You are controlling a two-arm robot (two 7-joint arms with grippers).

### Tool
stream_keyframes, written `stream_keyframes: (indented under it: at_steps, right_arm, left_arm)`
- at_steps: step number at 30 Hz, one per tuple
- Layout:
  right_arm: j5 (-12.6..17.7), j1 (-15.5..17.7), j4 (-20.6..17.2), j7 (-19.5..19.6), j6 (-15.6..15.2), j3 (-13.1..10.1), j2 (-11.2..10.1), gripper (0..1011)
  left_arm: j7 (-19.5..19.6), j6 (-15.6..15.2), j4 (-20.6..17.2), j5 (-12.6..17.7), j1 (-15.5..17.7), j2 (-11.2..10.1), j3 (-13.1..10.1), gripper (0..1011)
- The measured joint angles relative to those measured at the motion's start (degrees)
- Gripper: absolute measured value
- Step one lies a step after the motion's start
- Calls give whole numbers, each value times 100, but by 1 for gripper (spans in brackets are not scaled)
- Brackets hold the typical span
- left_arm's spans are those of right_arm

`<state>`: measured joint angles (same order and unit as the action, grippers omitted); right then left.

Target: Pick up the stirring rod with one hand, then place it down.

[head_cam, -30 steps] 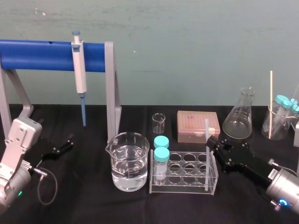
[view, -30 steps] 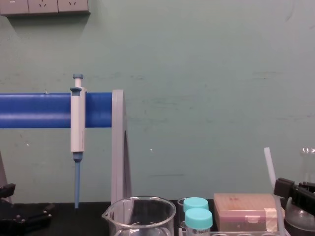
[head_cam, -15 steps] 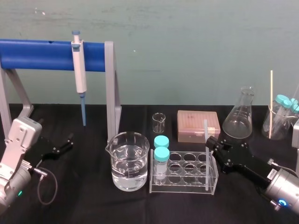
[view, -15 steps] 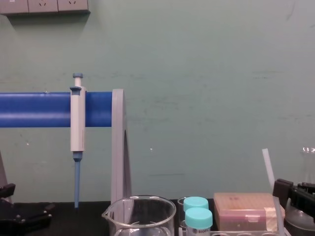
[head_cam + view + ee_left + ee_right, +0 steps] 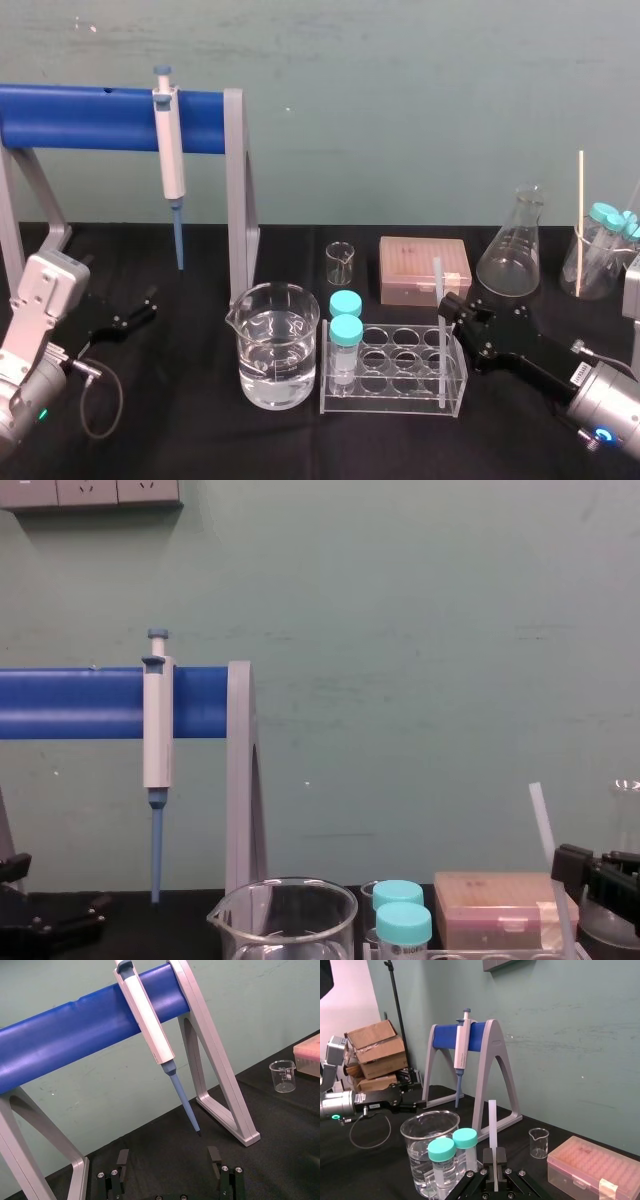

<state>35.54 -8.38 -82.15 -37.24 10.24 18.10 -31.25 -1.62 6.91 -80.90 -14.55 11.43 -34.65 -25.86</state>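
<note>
While your black boxy right gripper (image 5: 494, 1156) grips the long translucent white stirring rod (image 5: 436, 275), upright at the 3 o'clock end of the clear plastic rack (image 5: 398, 398), hold it still, then let it go. The left gripper (image 5: 168, 1160) idles open-fingered at 9 o'clock.

Hidden, 2 views
We see the stirring rod (image 5: 541, 820) cut by chest view's bottom edge; the right gripper (image 5: 494, 1157) covers its lower end in right wrist view.
</note>
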Motion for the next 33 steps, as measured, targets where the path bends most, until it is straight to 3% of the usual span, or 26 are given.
stream_keyframes:
  at_steps: [22,33]
  right_arm:
    - [-86,-11,13,46,-8,11,-4,40]
    - [-67,-11,19,35,-12,11,-4,338]
  left_arm:
    - [0,0,0,0,0,0,0,1000]
    - [0,0,0,0,0,0,0,1000]
